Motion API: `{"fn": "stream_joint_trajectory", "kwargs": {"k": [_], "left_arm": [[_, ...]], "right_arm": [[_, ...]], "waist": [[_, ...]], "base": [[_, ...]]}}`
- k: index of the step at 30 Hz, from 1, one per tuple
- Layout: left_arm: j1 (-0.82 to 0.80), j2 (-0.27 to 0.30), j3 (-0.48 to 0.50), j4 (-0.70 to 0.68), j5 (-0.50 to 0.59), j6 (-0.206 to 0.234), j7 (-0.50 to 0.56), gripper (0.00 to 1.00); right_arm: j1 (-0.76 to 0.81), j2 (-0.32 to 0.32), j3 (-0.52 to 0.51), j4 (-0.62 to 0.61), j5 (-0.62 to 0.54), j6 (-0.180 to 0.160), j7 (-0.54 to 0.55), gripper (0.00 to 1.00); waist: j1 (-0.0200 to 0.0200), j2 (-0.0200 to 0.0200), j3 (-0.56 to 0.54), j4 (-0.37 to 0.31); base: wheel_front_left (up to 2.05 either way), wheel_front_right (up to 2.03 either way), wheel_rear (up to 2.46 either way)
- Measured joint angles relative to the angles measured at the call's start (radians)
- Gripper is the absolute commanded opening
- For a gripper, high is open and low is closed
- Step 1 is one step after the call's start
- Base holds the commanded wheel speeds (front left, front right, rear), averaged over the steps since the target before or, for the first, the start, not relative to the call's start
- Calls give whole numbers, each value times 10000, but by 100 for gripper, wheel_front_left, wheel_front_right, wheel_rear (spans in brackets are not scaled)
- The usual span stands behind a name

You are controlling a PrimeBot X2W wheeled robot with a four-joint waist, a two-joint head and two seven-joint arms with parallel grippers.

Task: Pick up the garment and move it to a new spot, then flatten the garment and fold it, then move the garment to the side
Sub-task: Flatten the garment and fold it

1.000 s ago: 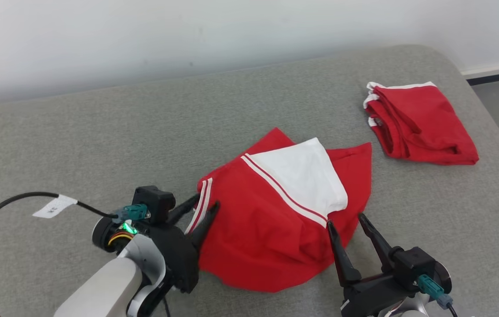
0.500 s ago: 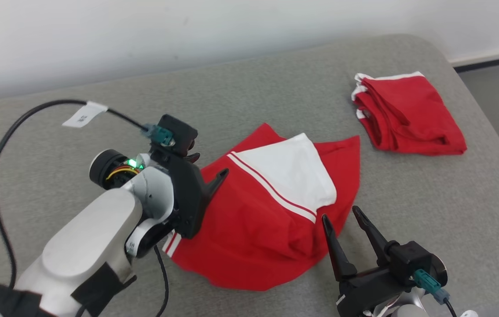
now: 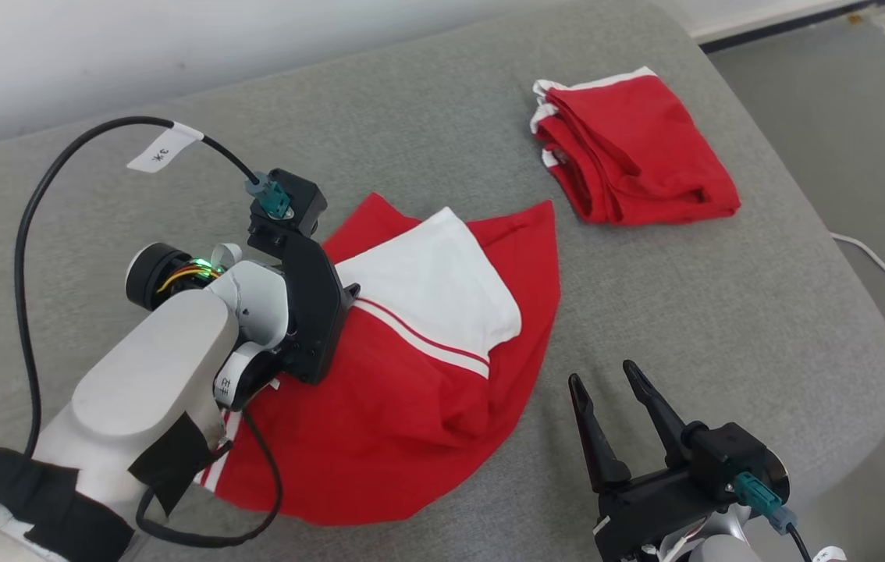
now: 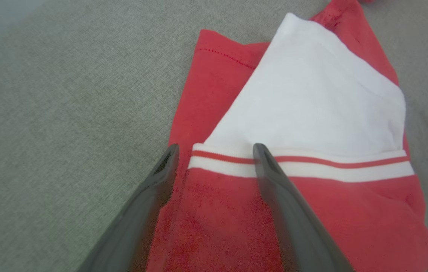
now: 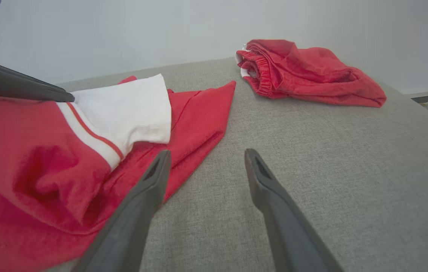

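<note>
The crumpled red-and-white soft cloth garment (image 3: pixel 411 406) is laid mid grey padded worktop (image 3: pixel 692 312); the left hand (image 4: pixel 216 151) is held apart over its striped band (image 4: pixel 312 166); the right hand (image 3: pixel 602 375) is held apart beside it; being limp and light, it is judged best pinched at an edge.

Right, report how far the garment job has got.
Done so far, apparently: the garment lies on the grey cushion, a white panel turned over the red. In hand: the left gripper hangs open over its striped band, gripping nothing; the right gripper is open beside it. Left: the cloth is rumpled, so flattening, finishing the fold and moving it aside remain. A second red garment lies folded farther off.
</note>
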Motion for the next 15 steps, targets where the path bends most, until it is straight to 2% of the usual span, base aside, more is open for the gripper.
{"fn": "stream_joint_trajectory", "kwargs": {"k": [2, 3, 5, 10, 15], "left_arm": [[-8, -33, -21, 115, -4, -65, -2, 80], [-16, -65, -42, 178, -6, -73, 6, 69], [-45, -115, -75, 236, -15, -82, 69, 60], [-186, -159, -167, 261, 15, -44, 169, 55], [-185, -199, -265, 213, 6, 165, 493, 63]], "right_arm": [[0, 19, 8, 15, 10, 0, -2, 100], [0, 23, 10, 23, 10, 0, -4, 100], [0, 33, -23, 23, 10, 0, -4, 100], [3, 50, -81, -58, 6, 0, -8, 100], [5, 58, -75, -90, -17, 0, -15, 100]], "waist": [[0, 0, 84, -149], [0, 0, 115, -207], [0, 0, 153, -285], [0, 0, 97, -186], [-1, 0, 10, -3]], "base": [[0, 0, 0], [0, 0, 0], [0, 0, 0], [0, 0, 0], [0, 0, 0]]}}
